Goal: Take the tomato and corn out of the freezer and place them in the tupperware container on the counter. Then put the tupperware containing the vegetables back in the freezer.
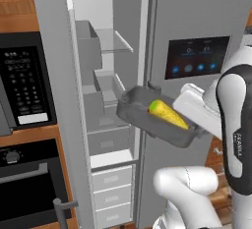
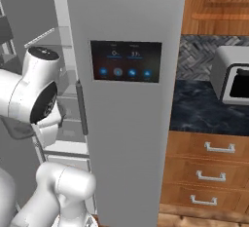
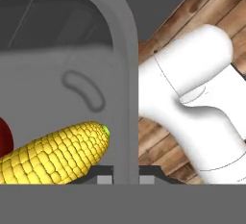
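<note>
Corn (image 1: 168, 114) lies inside the tupperware container (image 1: 142, 117), a shallow grey tray with a raised rim that is held in the air just in front of the open freezer (image 1: 110, 100), at about the height of its middle shelves and tilted a little, its far corner close to the freezer opening. The white arm reaches in from the right of the left base view, and its hand meets the tray's near right edge. In the hand view the pincer (image 3: 126, 177) is closed on the tray's rim: the grey wall of the rim runs down between the two dark fingertips (image 3: 103, 175) at the bottom of that view, one on each side of it. Inside the tray there, the yellow cob stretches along the floor with its greenish tip pointing toward the rim, and the tomato (image 3: 5, 139) shows as a dark red sliver at the left edge, touching or just beside the cob's broad end. The freezer door (image 1: 54, 100) stands swung open to the left, with grey bins on its inner face and drawers (image 1: 113, 193) below the shelves. In the right base view the fridge's other door (image 2: 126, 75) carries a dark touch panel (image 2: 125, 61), and the dark marbled desk (image 2: 194, 109) lies off to the right over wooden drawers with silver handles, with a white toaster (image 2: 233, 75) on it.
</note>
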You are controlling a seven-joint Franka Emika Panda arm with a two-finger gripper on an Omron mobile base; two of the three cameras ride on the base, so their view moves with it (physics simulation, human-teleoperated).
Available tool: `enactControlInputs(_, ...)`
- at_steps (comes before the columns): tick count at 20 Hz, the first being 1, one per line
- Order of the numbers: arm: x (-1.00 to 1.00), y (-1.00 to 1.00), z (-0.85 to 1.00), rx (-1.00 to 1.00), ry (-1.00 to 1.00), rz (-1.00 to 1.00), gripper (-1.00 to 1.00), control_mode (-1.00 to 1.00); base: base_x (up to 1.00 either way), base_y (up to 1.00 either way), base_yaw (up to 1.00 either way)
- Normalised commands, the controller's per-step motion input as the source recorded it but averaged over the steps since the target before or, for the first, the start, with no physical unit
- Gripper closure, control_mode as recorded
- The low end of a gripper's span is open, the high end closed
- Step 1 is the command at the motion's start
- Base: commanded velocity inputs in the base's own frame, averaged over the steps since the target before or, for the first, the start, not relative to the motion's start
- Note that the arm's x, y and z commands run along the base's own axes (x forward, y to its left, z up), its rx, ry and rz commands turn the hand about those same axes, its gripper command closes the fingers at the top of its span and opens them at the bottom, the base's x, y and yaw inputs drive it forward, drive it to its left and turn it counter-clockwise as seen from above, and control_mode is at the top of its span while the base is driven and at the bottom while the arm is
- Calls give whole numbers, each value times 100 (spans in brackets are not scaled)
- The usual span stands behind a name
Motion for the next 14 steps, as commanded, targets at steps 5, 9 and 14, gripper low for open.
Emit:
enactControlInputs(5, -9, 37, 59, 2, -13, -40, 100, -100, 0, 0, 0)
enactControlInputs(9, 39, 27, 68, 0, -9, -26, 100, -100, 0, 0, 0)
enactControlInputs(14, 70, 49, 53, 0, -2, -25, 100, -100, 0, 0, 0)
